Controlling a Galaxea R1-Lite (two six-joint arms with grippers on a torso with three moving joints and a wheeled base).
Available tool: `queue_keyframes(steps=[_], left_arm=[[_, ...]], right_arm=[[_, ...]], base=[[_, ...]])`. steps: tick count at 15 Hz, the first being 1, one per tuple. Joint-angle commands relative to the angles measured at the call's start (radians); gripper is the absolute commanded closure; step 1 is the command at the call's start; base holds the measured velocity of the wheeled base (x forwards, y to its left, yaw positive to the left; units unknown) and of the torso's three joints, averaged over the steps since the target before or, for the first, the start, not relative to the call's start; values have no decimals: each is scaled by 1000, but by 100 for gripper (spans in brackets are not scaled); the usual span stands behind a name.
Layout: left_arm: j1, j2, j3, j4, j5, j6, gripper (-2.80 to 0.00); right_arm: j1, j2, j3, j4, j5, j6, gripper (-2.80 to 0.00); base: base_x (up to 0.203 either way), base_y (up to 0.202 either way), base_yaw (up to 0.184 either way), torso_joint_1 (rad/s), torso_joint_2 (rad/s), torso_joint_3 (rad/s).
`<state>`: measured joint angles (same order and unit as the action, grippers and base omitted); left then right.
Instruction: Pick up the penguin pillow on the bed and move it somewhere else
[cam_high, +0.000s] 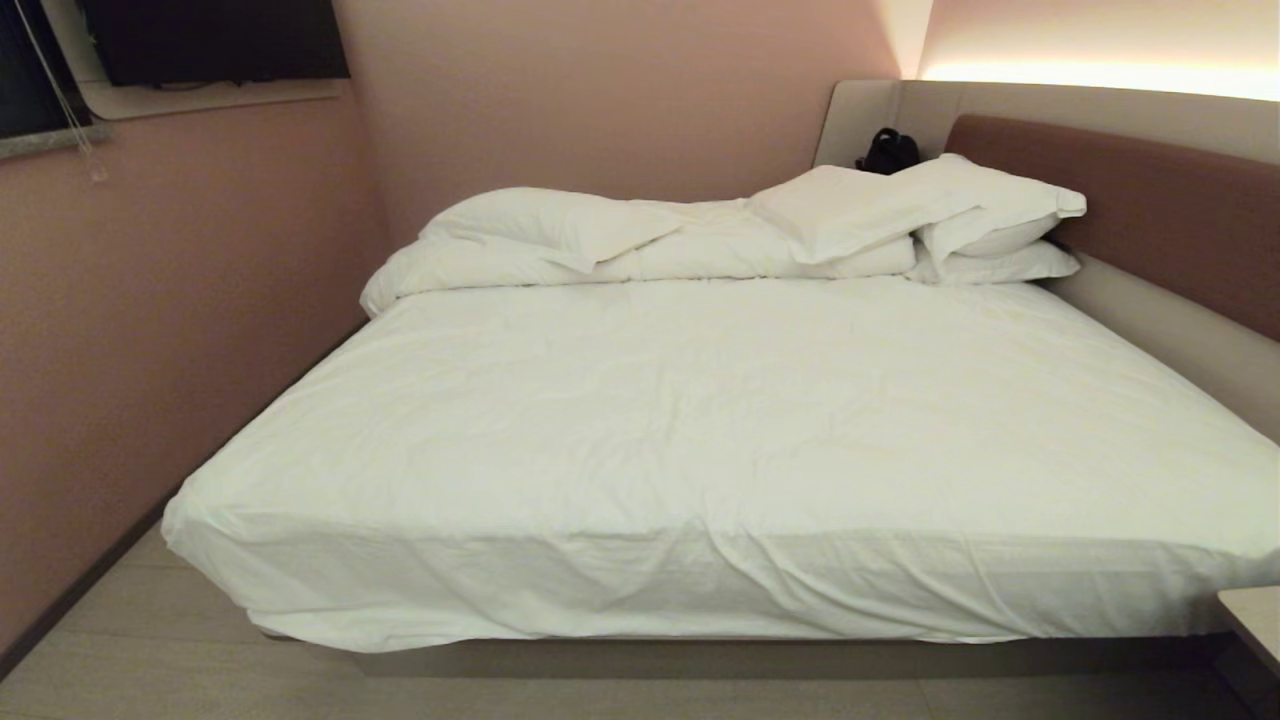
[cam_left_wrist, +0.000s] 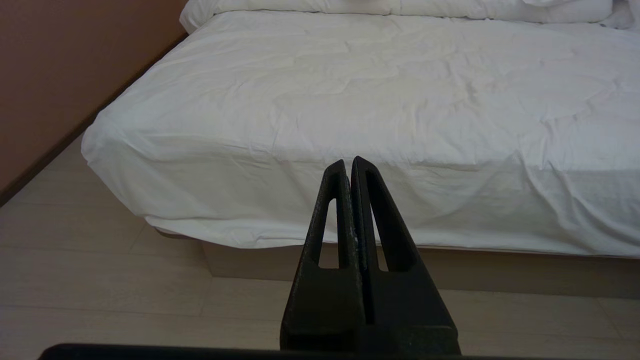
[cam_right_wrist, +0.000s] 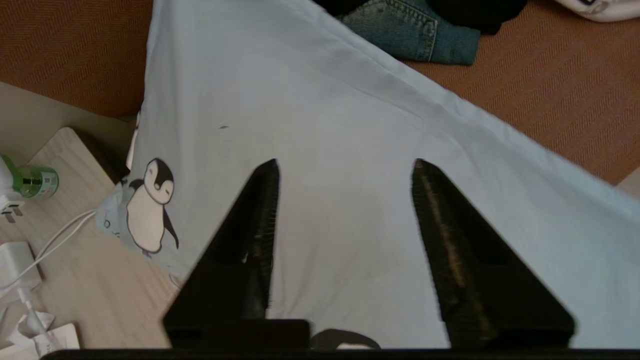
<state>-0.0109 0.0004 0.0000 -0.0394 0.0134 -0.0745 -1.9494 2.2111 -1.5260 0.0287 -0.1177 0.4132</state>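
Observation:
The penguin pillow (cam_right_wrist: 320, 125), light blue-grey with a black-and-white penguin (cam_right_wrist: 150, 205) printed near one edge, shows only in the right wrist view. It lies partly over a wooden bedside table (cam_right_wrist: 75, 280) and leans against brown upholstery (cam_right_wrist: 550, 85). My right gripper (cam_right_wrist: 345, 162) hovers close over the pillow, fingers spread wide and open, with nothing pinched between them. The bed (cam_high: 700, 420) fills the head view with a wrinkled white sheet, and neither the pillow nor an arm shows there. My left gripper (cam_left_wrist: 348, 161) is shut and parked, pointing at the bed's (cam_left_wrist: 375, 90) near edge.
White pillows (cam_high: 900, 210) and a rolled duvet lie along the bed's far side, with a black bag (cam_high: 888, 152) on the ledge behind. A green bottle (cam_right_wrist: 30, 180), a white charger with cable (cam_right_wrist: 15, 260) and a denim garment (cam_right_wrist: 410, 30) lie around the pillow. A table corner (cam_high: 1255, 615) juts in at the bed's near right.

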Motion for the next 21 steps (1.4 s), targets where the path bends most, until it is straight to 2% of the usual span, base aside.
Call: queue_keyframes(steps=[1, 7, 11, 13, 15, 21], left_arm=[[0, 0, 0, -1, 0, -1, 0], [0, 0, 0, -1, 0, -1, 0], [0, 0, 0, -1, 0, -1, 0], [0, 0, 0, -1, 0, -1, 0], [0, 0, 0, -1, 0, -1, 0], [0, 0, 0, -1, 0, -1, 0]], right_arm=[[0, -16, 5, 6, 0, 3, -280], [19, -120, 11, 77, 20, 10, -280], [93, -253, 13, 244, 123, 12, -280], [150, -361, 21, 357, 209, 7, -280], [242, -454, 24, 479, 279, 2, -280], [661, -622, 26, 776, 371, 1, -280]], base=[[0, 0, 0, 0, 0, 0], [0, 0, 0, 0, 0, 0], [0, 0, 0, 0, 0, 0], [0, 0, 0, 0, 0, 0], [0, 0, 0, 0, 0, 0], [0, 0, 0, 0, 0, 0]])
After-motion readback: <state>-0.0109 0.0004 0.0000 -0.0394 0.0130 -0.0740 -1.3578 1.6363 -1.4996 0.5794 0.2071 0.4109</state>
